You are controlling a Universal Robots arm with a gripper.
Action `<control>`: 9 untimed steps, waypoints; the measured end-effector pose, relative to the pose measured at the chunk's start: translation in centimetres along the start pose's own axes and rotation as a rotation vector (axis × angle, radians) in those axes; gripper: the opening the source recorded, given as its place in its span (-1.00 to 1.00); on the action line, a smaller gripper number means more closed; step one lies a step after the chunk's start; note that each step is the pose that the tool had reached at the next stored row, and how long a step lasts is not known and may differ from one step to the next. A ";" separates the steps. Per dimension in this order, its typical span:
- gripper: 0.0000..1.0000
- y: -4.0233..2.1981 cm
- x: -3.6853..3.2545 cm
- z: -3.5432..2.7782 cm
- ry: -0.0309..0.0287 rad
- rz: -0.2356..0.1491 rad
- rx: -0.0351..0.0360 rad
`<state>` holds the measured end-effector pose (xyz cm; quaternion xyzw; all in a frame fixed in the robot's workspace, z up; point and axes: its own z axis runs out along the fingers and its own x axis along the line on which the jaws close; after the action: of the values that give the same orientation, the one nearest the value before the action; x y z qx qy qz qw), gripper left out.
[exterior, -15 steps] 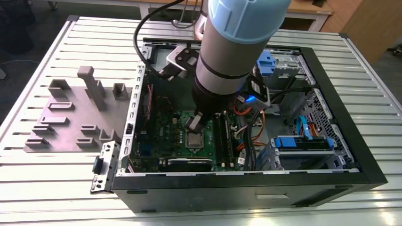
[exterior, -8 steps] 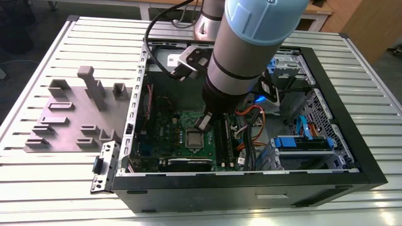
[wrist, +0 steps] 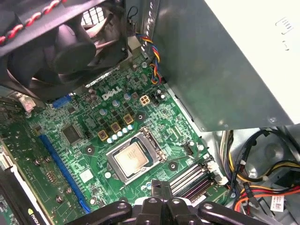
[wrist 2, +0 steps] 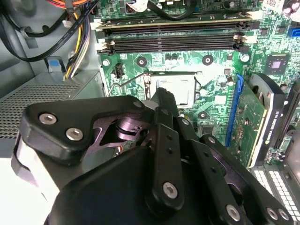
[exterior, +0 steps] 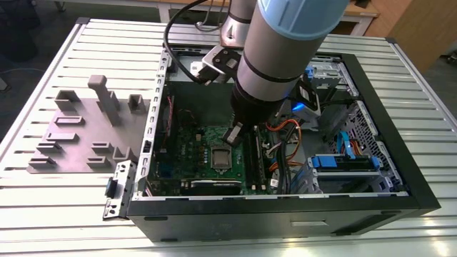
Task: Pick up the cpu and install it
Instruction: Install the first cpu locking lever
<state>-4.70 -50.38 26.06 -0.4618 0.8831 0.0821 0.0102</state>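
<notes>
The cpu (wrist: 130,157) is a small square chip with a dull silver top. It lies flat inside the metal socket frame (wrist: 151,140) on the green motherboard (wrist: 89,173), in the open computer case. It also shows in the second wrist view as the cpu (wrist 2: 179,91) and in the exterior view as the cpu (exterior: 221,156). My gripper (exterior: 234,135) hangs just above the board beside the socket, apart from the chip. Its fingers (wrist 2: 164,101) are together with nothing between them. In the first wrist view the gripper (wrist: 159,186) tip sits near the socket's edge.
Black memory slots (wrist 2: 173,42) run beside the socket. A black fan (wrist: 61,42) and a grey metal box (wrist: 220,70) rise close to it. Bundled cables (exterior: 282,134) and blue drive brackets (exterior: 343,160) fill the case's right in the exterior view. A grey slotted fixture (exterior: 85,134) lies outside.
</notes>
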 end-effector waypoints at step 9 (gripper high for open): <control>-0.79 0.02 -0.03 0.00 0.0001 0.000 0.0002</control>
<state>-4.70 -50.35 26.06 -0.4618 0.8831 0.0821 0.0102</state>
